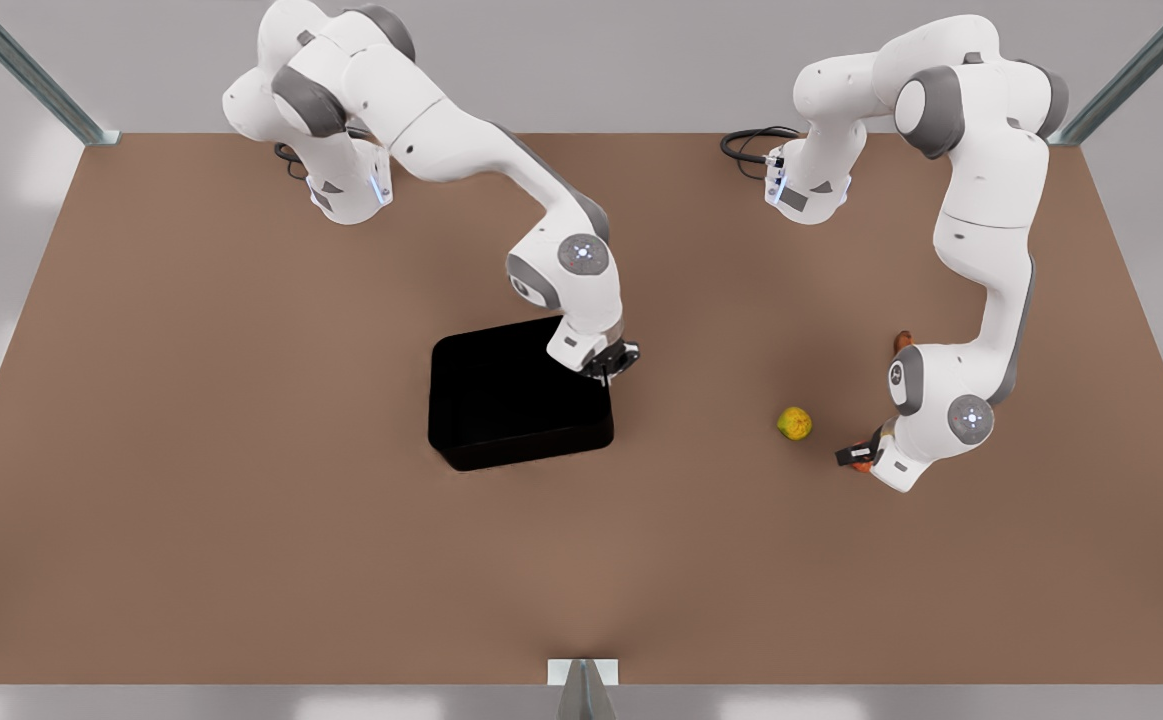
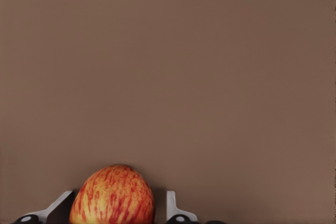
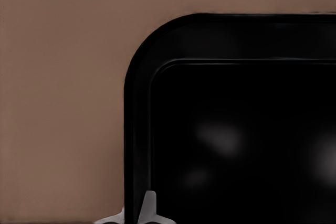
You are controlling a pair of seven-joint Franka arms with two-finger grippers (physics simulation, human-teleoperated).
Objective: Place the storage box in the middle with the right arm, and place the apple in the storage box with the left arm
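Left tool [image 1: 859, 459] is open around the small round red-and-yellow apple [image 2: 112, 195], well apart from the shallow glossy black storage box [image 1: 516, 395]. Right tool [image 1: 613, 366] pinches that box's rim. Apple's probably firm but slick, so grip its widest part.

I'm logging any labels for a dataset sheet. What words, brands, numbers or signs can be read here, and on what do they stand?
None: no readable text in any view.
The storage box is plain glossy black, with the right hand at its rim.
The apple sits between the left hand's fingers, unlabelled.
The arms' round lit joint marks are symbols, not letters.
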